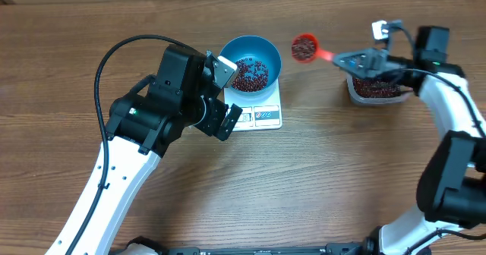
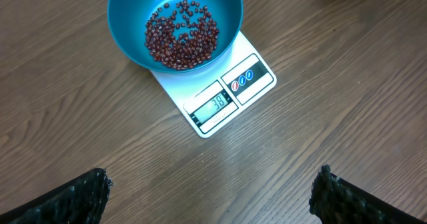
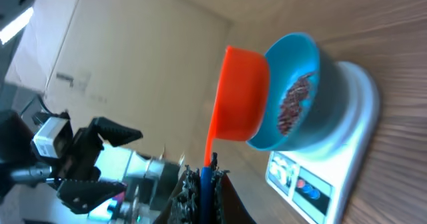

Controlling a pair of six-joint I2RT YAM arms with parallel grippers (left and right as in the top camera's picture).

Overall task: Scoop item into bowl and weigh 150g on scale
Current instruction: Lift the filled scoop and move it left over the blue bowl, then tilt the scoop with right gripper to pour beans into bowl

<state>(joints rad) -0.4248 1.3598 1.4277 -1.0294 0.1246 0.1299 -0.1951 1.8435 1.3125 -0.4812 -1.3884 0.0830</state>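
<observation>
Overhead view of a wooden table (image 1: 76, 42). At centre, a small white kitchen scale (image 1: 267, 118), carrying a deep bright-blue bowl (image 1: 264, 47) on its platform. Inside the bowl, a thin loose layer of dark red-brown beans (image 1: 249, 74), covering only the bottom. On the scale's front panel, a lit display (image 2: 212, 105) showing 38. Well short of the target, by judgement roughly a quarter of the way.

Right of the scale and raised off the table, an orange-red scoop (image 3: 240, 94) filled with more beans, its handle pinched tight in the right jaws. Farther right of the scale, a clear plastic tub (image 1: 372, 100) holding the bean supply. Just left of the scale, the left arm (image 1: 163, 96) hovering, left jaws spread wide and holding nothing, wrist camera looking down on the display.

Step in hand, by judgement: carrying the loaded scoop across to the bowl. To do it well:

- Keep the scoop level on the way toward the scale.
- Bring its lip over the middle of the bowl, above the rim, never pressing on it, to avoid falsifying the reading.
- Tip slowly by rolling the wrist.
- Pour this load whole and save trickling for later loads nearer the target.
- Avoid nudging the bowl off centre on the scale.
</observation>
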